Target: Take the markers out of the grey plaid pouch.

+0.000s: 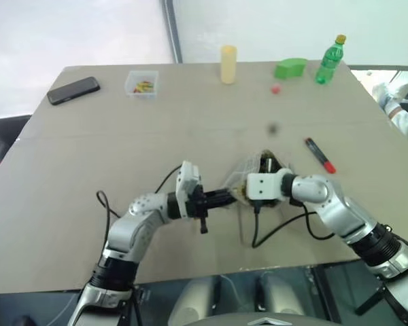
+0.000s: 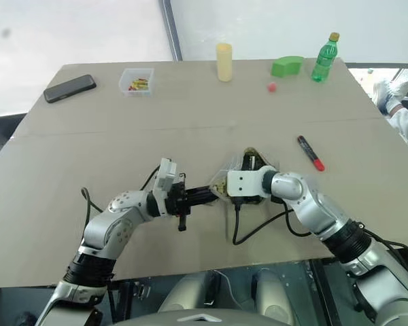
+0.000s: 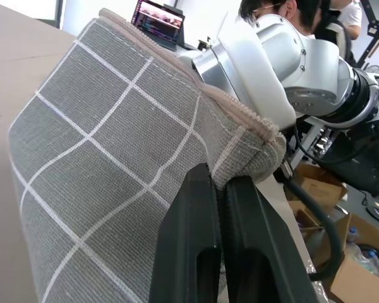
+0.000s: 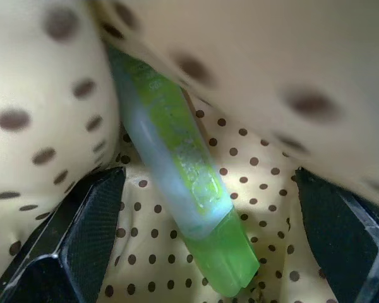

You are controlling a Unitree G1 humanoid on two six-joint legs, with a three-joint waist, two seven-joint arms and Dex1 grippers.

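Brown tabletop holds the grey plaid pouch mid-front, left gripper fingers pinching its edge. Right gripper fingers spread inside around a green marker; a red marker lies nearby.

The right claw is buried in the mouth of the grey plaid pouch, so in the head views its fingertips are covered by fabric. In the right wrist view the green marker runs out of sight under a blurred fold of dotted lining at upper left. The pouch is cut off at the lower left edge of the left wrist view. The contents of the small clear box at upper left are too small to tell.
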